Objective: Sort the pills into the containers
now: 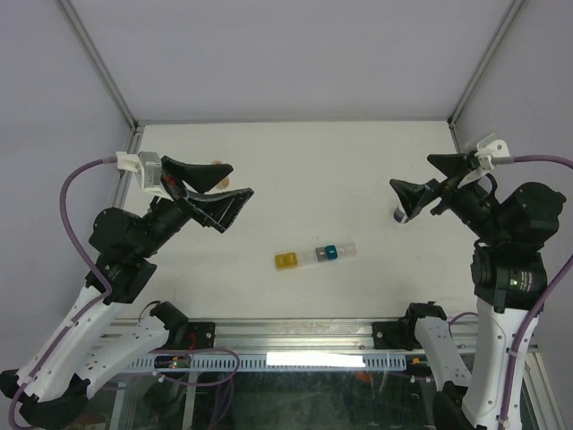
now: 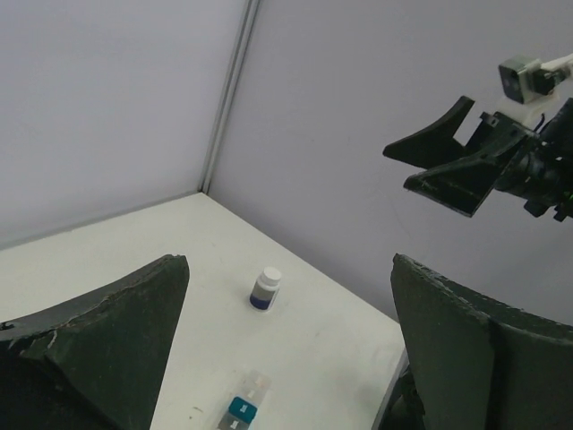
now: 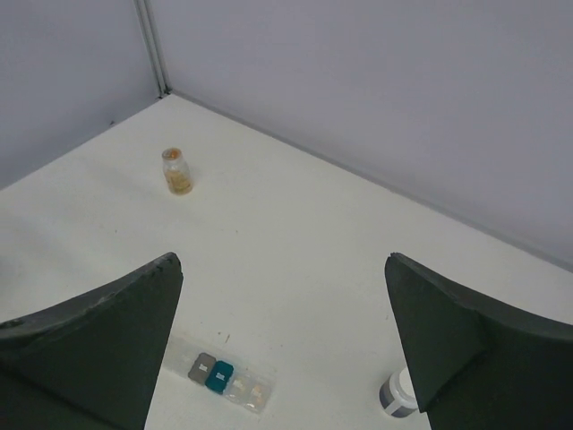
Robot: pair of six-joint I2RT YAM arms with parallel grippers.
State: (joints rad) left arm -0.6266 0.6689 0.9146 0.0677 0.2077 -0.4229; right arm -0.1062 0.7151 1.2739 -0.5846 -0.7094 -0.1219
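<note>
Our left gripper and right gripper both gape wide, holding nothing. Between them lie the containers. From above, the right gripper partly hides the bottle, and the vial stands near the left one.

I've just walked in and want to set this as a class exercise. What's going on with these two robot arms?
Nothing is being handled at this moment. Both arms hover above the table with jaws open and empty. The left gripper is near the round vial of tan-orange contents, and the right gripper is near the dark bottle with a white cap. The pill-box strip lies between them, untouched.
</note>
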